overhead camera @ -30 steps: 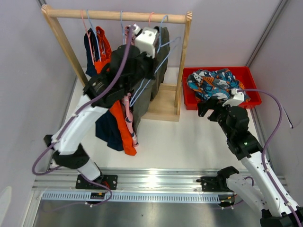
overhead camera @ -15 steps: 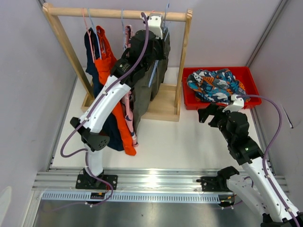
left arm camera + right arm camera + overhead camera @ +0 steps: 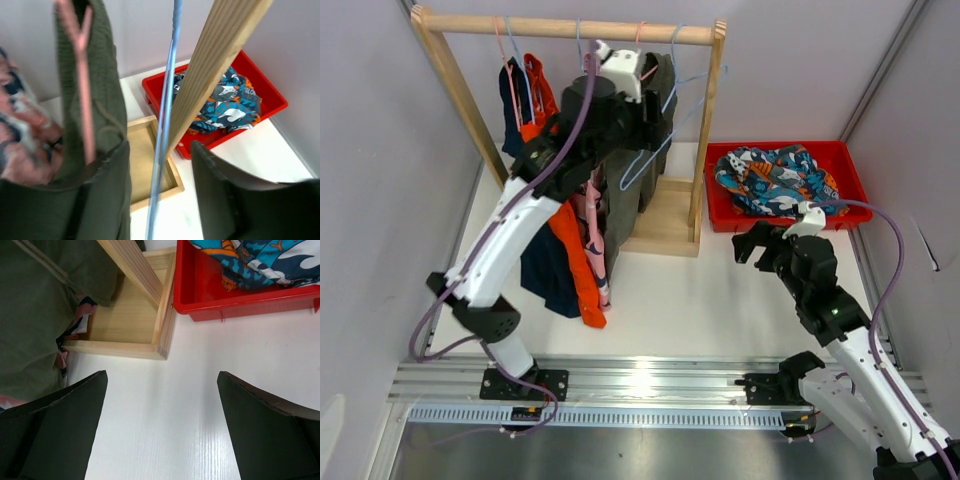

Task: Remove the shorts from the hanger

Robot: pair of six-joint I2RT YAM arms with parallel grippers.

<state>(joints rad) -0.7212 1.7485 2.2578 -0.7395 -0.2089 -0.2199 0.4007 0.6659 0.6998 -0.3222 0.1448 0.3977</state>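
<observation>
Inspection at the wooden rack (image 3: 570, 28), upper left of the overhead view. My left hand (image 3: 159, 155) is raised to the rail with its fingers spread. The blue hanger (image 3: 167, 100) runs straight down the gap between them, not pinched, and I cannot tell whether either finger touches the wire. I judge the hand has just hung up and is letting go of this hanger, which shows no cloth on what I can see of it and swings out at a tilt towards the rack's right post. The olive green shorts (image 3: 95, 75) hang just to the left of it on a pink hanger (image 3: 82, 100), pressed against my left finger. My right hand (image 3: 161, 375) is low over the bare desk (image 3: 720, 300), centre right of the overhead view. Its fingers are spread wide and hold nothing, and it sits in front of the red tray, to the right of the rack's base, a sensible waiting post for receiving cloth. Count of shorts: five pairs. One, the navy floral shorts (image 3: 770, 180), lies crumpled in the tray, off any hanger. Four hang on the rack: the olive pair, the pink printed shorts (image 3: 590, 225), the orange shorts (image 3: 575, 265) and the plain navy shorts (image 3: 545, 275), the last two sagging low at the lower left of the rack. One rack, one tray. My arm hides part of the rail, so I leave the hangers uncounted.
</observation>
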